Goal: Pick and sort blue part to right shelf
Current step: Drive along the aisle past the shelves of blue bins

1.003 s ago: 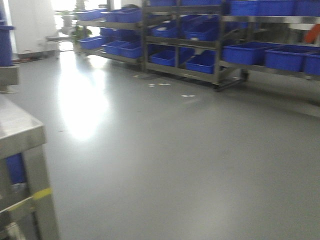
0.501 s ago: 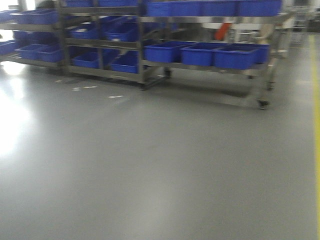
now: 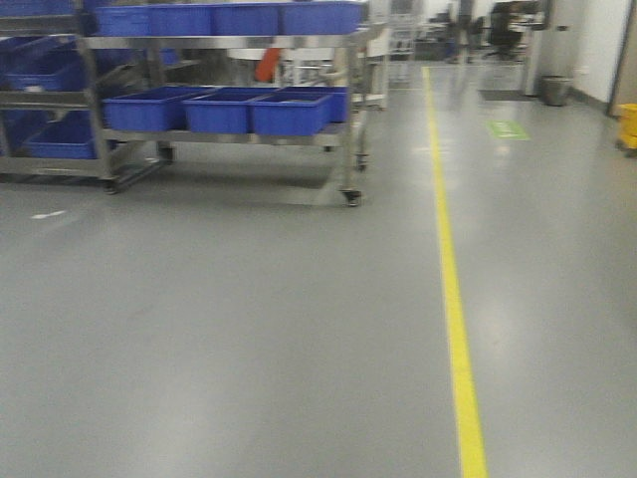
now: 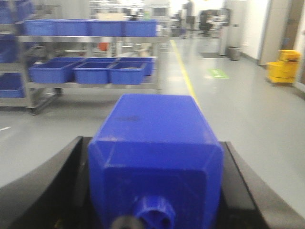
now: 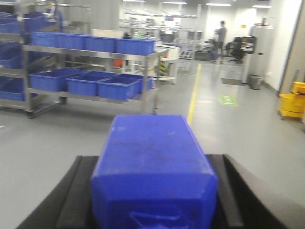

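Observation:
The blue part, a solid-blue bottle-shaped block with a round cap pointing at the camera, fills the left wrist view. My left gripper is shut on it, black fingers pressed to both sides. My right gripper is shut on another blue block with a low cap. The right shelf, a steel rack on castors with blue bins, stands across the floor to the left. Neither gripper shows in the front view.
A yellow floor line runs away from me right of the rack. More racks with blue bins continue left. A yellow mop bucket and a grey waste bin stand far right. A person is in the distance.
The front view has swung to the right: the racks slid left across the frame, the steel table dropped out of view, and the yellow line and aisle came in.

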Robot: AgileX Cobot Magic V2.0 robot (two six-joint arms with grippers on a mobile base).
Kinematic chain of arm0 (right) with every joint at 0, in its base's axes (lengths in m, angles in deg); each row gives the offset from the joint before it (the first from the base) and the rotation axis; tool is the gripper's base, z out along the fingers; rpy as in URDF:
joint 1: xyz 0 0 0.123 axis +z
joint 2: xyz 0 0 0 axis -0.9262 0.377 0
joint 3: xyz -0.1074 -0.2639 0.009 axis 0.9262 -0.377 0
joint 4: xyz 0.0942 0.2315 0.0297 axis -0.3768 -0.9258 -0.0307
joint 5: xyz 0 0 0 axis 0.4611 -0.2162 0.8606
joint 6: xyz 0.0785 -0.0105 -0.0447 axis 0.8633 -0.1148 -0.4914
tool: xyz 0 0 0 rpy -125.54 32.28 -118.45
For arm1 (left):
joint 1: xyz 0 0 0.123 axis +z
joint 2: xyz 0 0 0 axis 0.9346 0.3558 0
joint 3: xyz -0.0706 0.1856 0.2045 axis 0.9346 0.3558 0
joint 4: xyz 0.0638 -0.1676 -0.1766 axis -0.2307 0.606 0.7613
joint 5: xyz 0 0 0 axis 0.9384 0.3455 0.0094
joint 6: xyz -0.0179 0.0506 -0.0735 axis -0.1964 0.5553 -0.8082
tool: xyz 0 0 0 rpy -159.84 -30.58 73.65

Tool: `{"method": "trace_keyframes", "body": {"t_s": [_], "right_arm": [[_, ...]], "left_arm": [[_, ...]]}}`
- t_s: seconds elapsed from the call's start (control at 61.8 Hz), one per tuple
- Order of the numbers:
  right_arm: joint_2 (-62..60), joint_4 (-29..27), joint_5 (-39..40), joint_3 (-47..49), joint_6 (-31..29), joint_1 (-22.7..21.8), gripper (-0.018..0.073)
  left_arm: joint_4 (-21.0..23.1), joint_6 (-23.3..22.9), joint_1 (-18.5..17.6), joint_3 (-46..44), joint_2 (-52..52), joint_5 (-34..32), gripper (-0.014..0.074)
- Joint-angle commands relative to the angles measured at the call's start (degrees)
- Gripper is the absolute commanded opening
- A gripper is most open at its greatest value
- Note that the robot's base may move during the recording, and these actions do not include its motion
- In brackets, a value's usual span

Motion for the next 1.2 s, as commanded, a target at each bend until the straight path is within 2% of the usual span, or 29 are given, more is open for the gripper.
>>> {"method": "trace_keyframes", "body": {"t_s": [0.0,1.181], "right_arm": [[0.48,0.55,5.37,1.43,-0.01,-0.36,0.0414],[0.48,0.55,5.37,1.43,-0.01,-0.36,0.0414]], "left_arm": [[0.18,0.06,0.05,-1.69,0.3,-5.41,0.0386],[0.18,0.06,0.05,-1.69,0.3,-5.41,0.0386]]}}
